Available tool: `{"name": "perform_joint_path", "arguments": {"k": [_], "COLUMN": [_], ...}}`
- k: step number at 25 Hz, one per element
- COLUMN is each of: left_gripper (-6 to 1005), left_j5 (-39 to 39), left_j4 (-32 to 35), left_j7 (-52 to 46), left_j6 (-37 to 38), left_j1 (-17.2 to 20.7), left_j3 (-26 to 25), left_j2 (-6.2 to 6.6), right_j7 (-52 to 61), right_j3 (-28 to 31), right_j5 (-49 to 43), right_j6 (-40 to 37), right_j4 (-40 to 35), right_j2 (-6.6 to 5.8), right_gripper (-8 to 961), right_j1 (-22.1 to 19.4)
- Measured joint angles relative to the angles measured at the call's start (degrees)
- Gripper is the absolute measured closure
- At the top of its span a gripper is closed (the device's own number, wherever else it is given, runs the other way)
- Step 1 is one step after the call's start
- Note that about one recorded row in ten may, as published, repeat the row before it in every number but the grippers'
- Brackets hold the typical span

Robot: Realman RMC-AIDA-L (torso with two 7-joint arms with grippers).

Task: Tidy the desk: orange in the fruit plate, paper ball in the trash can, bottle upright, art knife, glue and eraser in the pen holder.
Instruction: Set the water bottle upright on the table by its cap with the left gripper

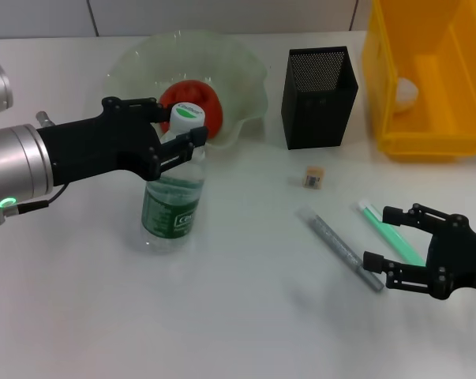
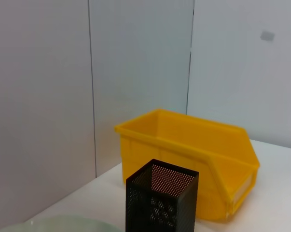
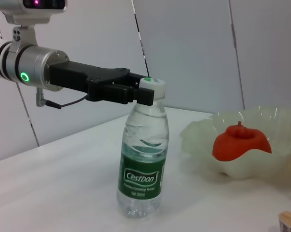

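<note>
The bottle [image 1: 174, 193] is being held upright at its white cap by the left tool [image 1: 180, 133], clamped on the neck, left on the tabletop [image 1: 245, 308]. Partly filled and slippery, it is probably best gripped there. The right tool [image 1: 391, 237] is being kept apart near the right.

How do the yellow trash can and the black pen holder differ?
The trash can is yellow solid plastic; the pen holder is black mesh. The trash can is wider and holds the paper ball; no contents are visible in the narrower pen holder. Both stand open-topped at the table's far side.
</note>
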Motion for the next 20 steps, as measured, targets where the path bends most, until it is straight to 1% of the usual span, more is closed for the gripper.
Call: {"name": "perform_joint_path", "arguments": {"k": [6,9,16,20], "left_gripper": [555,554,550,547], "left_j5": [-4.12,-4.62,-4.96,-6.91], "left_j4": [-1.98,-3.26,-3.65,-3.93], "left_j7": [2.99,3.3,4.54,5.35], "left_j6": [1.01,1.28,1.83,1.67], "left_j1": [0.24,0.05,-0.22,-0.24], "left_j3": [-1.39,-1.78,-1.82,-1.85], "left_j2": [0.01,0.02,-0.06,-0.19], "right_j7": [0.09,0.19,0.7,1.1], "right_j3": [0.12,0.09,-0.12,0.19], "right_j5": [-0.64,-0.67,-0.82,-1.95], "right_j6": [0.0,0.0,0.0,0.0], "right_j4": [-0.12,-0.15,-0.17,-0.17], "right_j2": [0.12,0.12,-0.02,0.1], "right_gripper": [111,111,111,111], "right_j1": [0.07,0.1,0.29,0.56]}}
